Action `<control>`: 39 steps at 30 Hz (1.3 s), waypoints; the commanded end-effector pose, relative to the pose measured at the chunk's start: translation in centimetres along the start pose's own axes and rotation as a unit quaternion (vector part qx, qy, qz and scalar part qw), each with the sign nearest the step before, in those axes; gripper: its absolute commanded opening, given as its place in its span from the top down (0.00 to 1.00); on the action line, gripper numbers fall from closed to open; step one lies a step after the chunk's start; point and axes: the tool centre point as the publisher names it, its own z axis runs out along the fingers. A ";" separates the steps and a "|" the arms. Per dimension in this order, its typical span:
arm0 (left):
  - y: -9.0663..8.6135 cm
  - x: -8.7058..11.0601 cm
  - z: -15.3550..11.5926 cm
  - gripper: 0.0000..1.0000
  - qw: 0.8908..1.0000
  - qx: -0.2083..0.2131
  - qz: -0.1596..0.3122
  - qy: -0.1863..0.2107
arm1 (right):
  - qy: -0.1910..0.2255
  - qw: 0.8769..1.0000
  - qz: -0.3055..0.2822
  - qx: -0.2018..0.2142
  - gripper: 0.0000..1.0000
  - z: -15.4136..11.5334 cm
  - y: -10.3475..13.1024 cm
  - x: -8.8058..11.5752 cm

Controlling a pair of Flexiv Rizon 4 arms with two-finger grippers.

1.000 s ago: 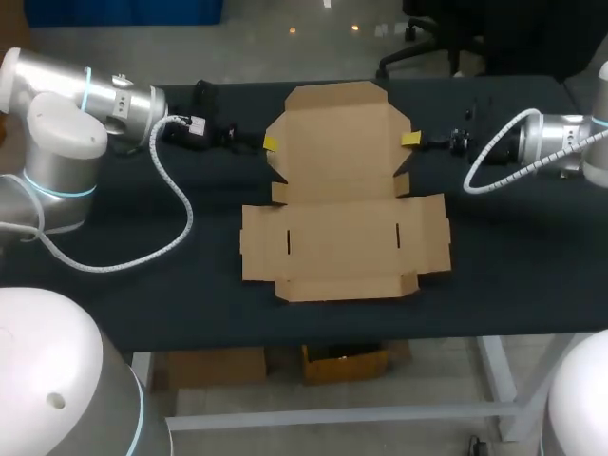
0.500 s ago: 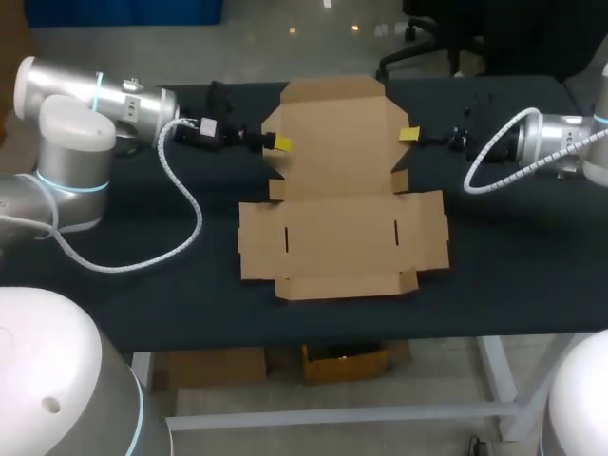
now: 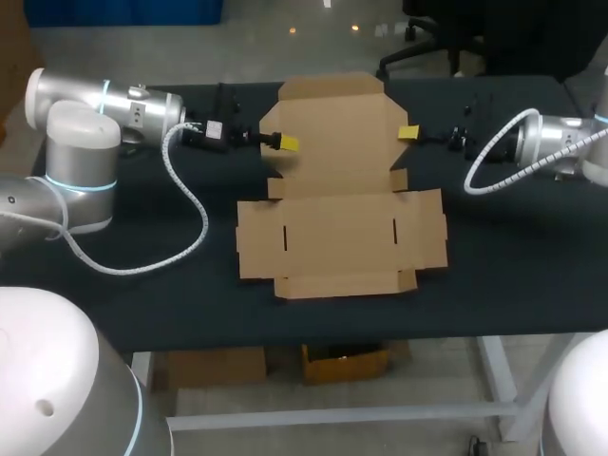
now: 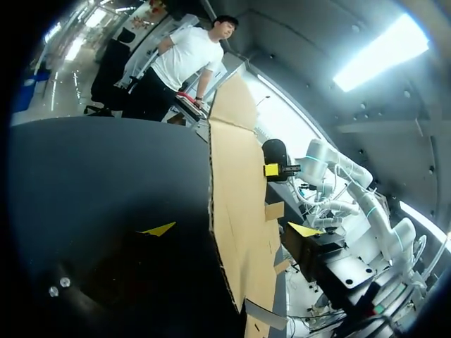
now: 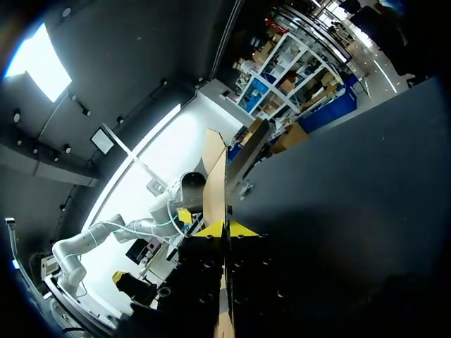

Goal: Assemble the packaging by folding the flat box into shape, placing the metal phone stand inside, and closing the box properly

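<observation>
Moved: the left gripper (image 3: 285,143) has slid inward over the left edge of the lid panel (image 3: 332,123), which has lifted slightly.
Left: fingers spread, cardboard between them, ungripped.
Right: the right gripper (image 3: 408,132) is clenched on the lid panel's right edge.
Box: the box (image 3: 342,233) lies unfolded mid-table (image 3: 513,256).

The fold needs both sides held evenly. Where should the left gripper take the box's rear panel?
Probably the left side edge of the rear panel, coming in from the left, opposite the right gripper. The thin panel is tilted up, and that edge lies between the open fingers of the left gripper.
</observation>
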 end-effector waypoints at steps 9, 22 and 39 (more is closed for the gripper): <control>-0.4 0.2 0.8 0.00 0.999 0.010 0.017 0.032 | 0.011 1.000 -0.004 -0.005 1.00 -0.1 0.1 0.0; -0.9 0.6 1.8 0.00 0.998 0.011 0.030 0.049 | 0.015 1.000 -0.005 -0.006 1.00 0.2 0.4 0.0; -1.3 0.9 2.9 0.36 0.997 0.010 0.036 0.064 | 0.019 1.000 -0.005 -0.007 1.00 0.4 0.6 -0.1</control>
